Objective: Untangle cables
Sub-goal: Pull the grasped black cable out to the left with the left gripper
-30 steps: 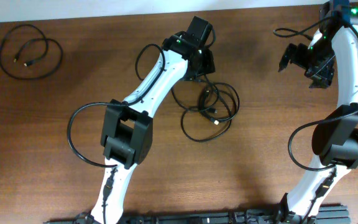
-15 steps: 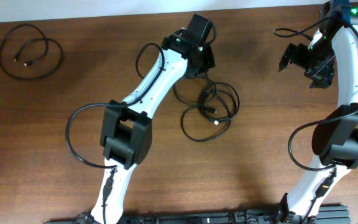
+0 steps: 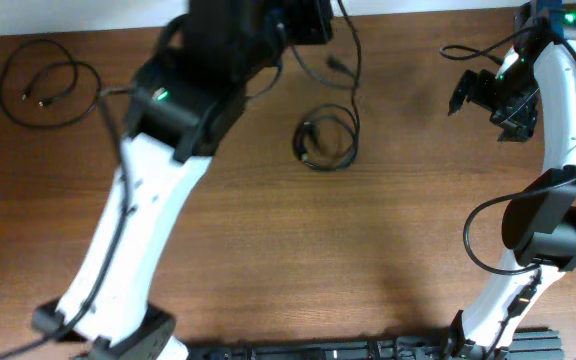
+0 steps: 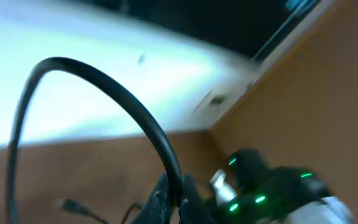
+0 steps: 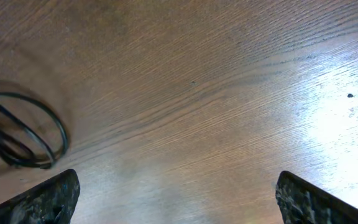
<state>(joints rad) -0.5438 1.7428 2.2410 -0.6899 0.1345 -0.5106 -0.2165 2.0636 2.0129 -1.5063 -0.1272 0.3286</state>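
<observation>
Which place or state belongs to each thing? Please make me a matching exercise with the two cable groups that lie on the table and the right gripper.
Things
1. separate cable loop
2. small cable coil
3. right gripper

Places or states
A. open, fingers wide apart, above the wood
B. near the middle of the table
C. at the far left of the table

Pairs: 1-C, 2-B, 3-A

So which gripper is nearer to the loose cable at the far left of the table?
Left. The left gripper is at top centre, right of that cable; the right gripper is far right.
</observation>
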